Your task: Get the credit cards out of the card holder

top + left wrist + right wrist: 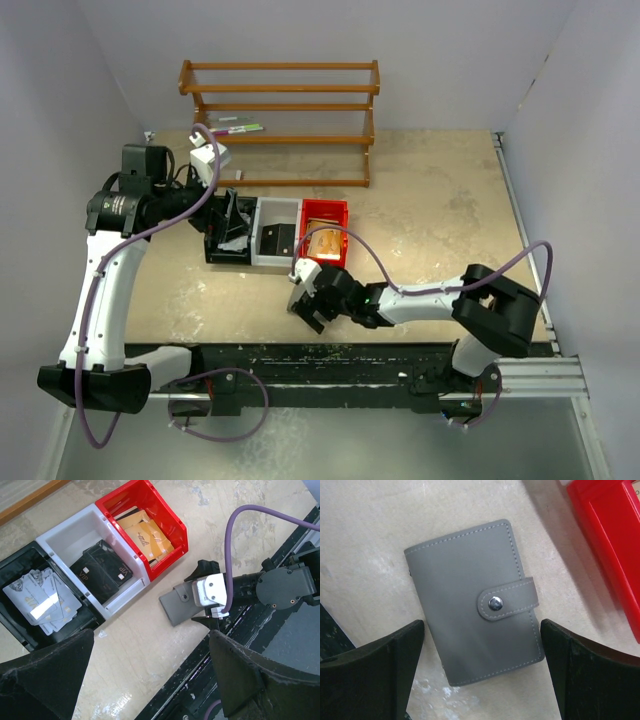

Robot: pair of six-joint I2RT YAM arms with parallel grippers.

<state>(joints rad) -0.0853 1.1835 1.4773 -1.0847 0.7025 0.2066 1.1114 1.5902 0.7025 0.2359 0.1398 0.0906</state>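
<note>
The card holder (470, 600) lies flat on the table, folded shut, its strap snapped down. My right gripper (481, 625) hangs open just above it, one finger on either side, touching nothing. The left wrist view shows the same grey holder (180, 607) half under the right wrist, which hides it in the top view. My left gripper (150, 640) is open and empty, held high over the bins (228, 215). Credit cards lie in the bins: silver ones (42, 600) in the black bin, black ones (102, 572) in the white bin, gold ones (145, 532) in the red bin.
The black bin (212, 258), white bin (278, 203) and red bin (325, 207) stand in a row just behind the right gripper (305, 300). A wooden rack (280, 100) holding pens (238, 128) stands at the back. The table's black front rail (330, 352) runs close under the holder.
</note>
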